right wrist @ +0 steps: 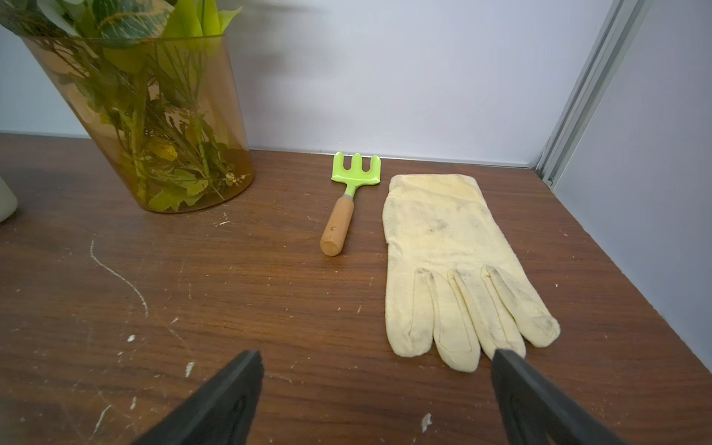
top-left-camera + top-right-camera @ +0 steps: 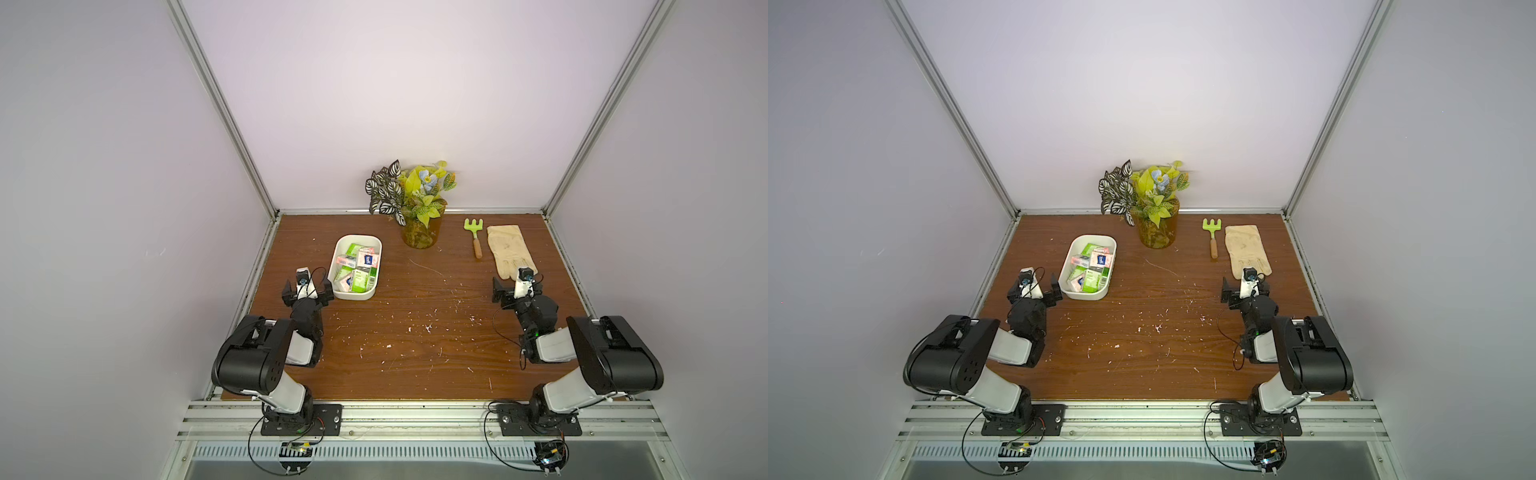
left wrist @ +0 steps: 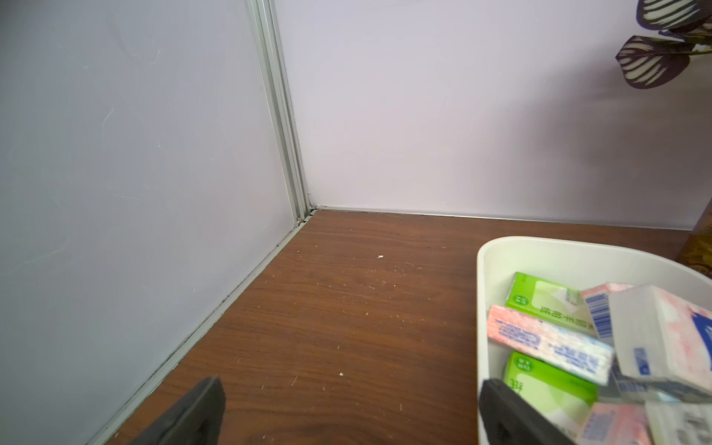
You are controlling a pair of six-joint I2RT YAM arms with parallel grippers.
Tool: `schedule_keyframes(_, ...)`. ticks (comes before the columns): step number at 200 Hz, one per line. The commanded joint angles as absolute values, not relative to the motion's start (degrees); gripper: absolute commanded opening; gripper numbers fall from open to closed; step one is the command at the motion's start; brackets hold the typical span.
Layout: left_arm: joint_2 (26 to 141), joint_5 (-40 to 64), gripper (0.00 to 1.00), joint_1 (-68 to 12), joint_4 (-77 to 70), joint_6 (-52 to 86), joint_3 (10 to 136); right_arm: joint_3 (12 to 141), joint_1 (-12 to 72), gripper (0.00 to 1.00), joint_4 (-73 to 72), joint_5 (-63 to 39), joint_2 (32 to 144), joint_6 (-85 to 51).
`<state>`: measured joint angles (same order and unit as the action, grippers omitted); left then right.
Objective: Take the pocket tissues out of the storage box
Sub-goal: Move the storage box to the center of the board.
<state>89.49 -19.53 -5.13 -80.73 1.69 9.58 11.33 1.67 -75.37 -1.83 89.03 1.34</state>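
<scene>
- Left gripper (image 3: 351, 385): jaws spread wide, nothing between them but bare table (image 2: 415, 332); it sits low, near the table's left edge.
- Right gripper (image 1: 373, 358): also spread and empty; it is near the right edge, one finger over the fingertips of the glove (image 1: 443, 262), well apart from the work.
- Storage box (image 2: 353, 296): it stands toward the far left of the table, just beside the left gripper; the pocket tissues (image 2: 356, 266) are all inside it, none out yet.
- In the left wrist view, the inner finger overlaps the box's near wall; you cannot tell from here whether it touches.
- Risk: advance as aligned and that finger likely strikes the rim; the tub looks light and would slide or tip rather than yield a packet.
- Risk: the packets lie jumbled, overlapping, some tilted on edge; a wide pinch may take two, or a glossy wrap may slip out.
- Risk: swing wide and you may clip the vase (image 2: 420, 237) near the far edge.
- Judgement: lift, shift over the box, then come down.
</scene>
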Motion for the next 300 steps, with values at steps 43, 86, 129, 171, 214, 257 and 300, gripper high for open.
schedule_keyframes(43, 89.7, -19.1, 0.99, -4.7, -81.2, 1.4, 9.7, 12.3, 1.7, 0.99, -76.0, -1.8, 88.5, 1.8)
schedule_keyframes(86, 89.7, -19.1, 0.99, -4.7, -81.1, 1.4, 9.8, 12.7, 0.8, 0.99, -75.5, -1.3, 88.6, 0.4)
schedule_keyframes(129, 88.8, -19.0, 0.99, -4.6, -81.3, 1.2, 9.3, 12.1, 0.7, 0.99, -76.5, -0.9, 88.4, 0.2)
schedule_keyframes(171, 76.4, -21.7, 0.99, -4.7, -79.8, 2.0, 4.7, 8.8, 0.7, 0.99, -77.3, 0.1, 81.8, 0.1)
schedule_keyframes(214, 58.0, -23.2, 0.99, -4.7, -60.7, 6.4, 8.6, 8.4, 0.9, 0.99, -66.7, 2.1, 68.1, -1.9)
schedule_keyframes(257, 59.5, -19.7, 0.99, -4.6, -24.0, 10.9, 32.3, 13.0, 1.5, 0.99, -49.8, 0.4, 55.5, -9.6)
schedule_keyframes(300, 75.0, -12.2, 0.99, -4.4, 1.4, 13.7, 54.8, 21.5, 2.4, 0.99, -31.1, -5.7, 50.0, -16.9)
